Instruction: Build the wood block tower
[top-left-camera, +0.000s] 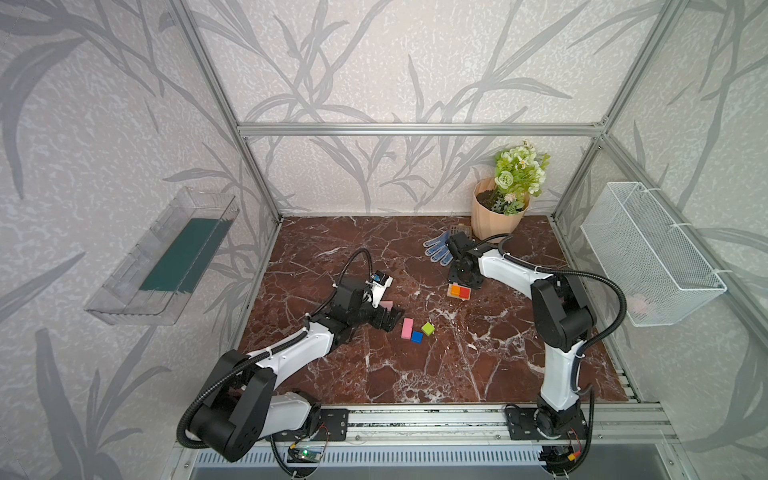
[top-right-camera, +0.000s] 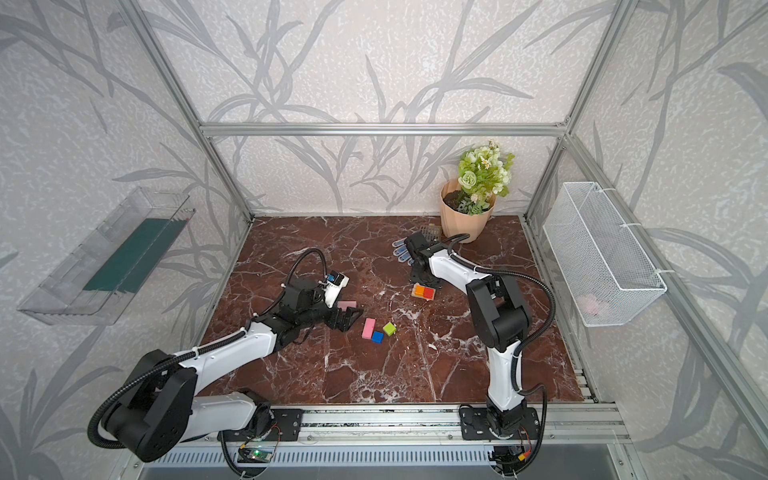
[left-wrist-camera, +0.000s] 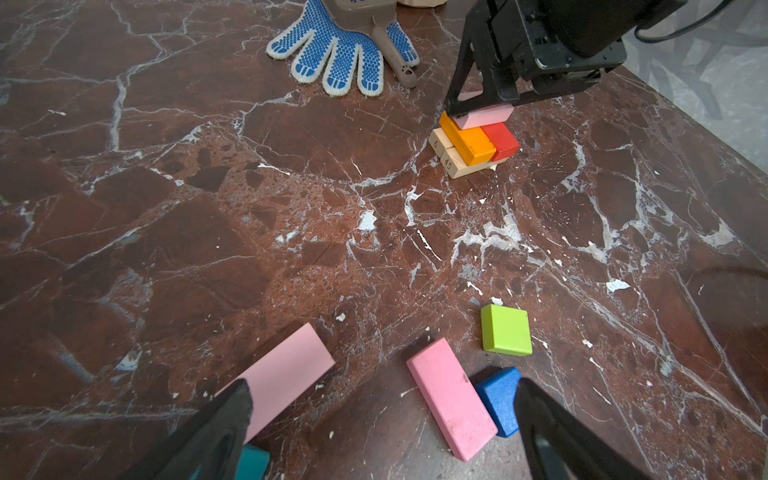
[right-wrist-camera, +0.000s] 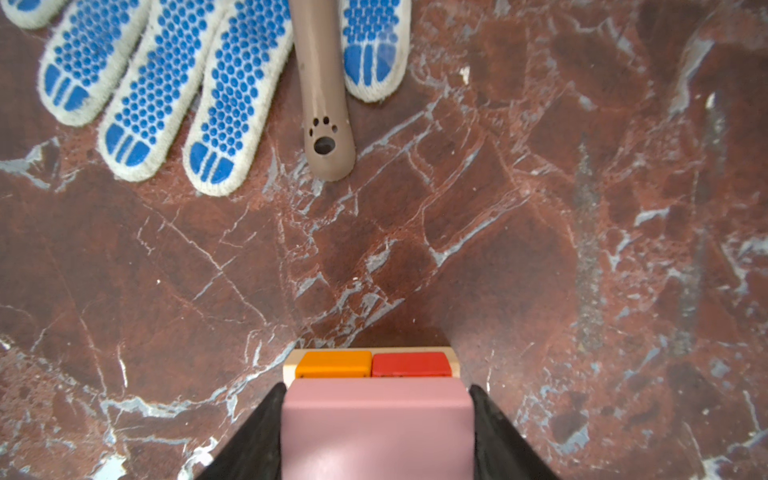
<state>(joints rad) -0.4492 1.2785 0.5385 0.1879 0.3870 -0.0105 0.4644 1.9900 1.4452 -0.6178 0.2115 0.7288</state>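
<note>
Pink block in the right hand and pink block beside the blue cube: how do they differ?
The held pink block is gripped by the right hand above the orange block; the loose pink block lies free on the table. The held one looks paler, the loose one brighter. Both are flat rectangles.

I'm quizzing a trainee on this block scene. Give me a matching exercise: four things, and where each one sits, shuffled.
Things:
1. green cube
2. blue cube
3. orange block
4. glove

Places:
A. partly under a brown handle
B. on the tan blocks, beside the red block
C. against a loose pink block
D. touching no other block

Pairs: 1-D, 2-C, 3-B, 4-A
</note>
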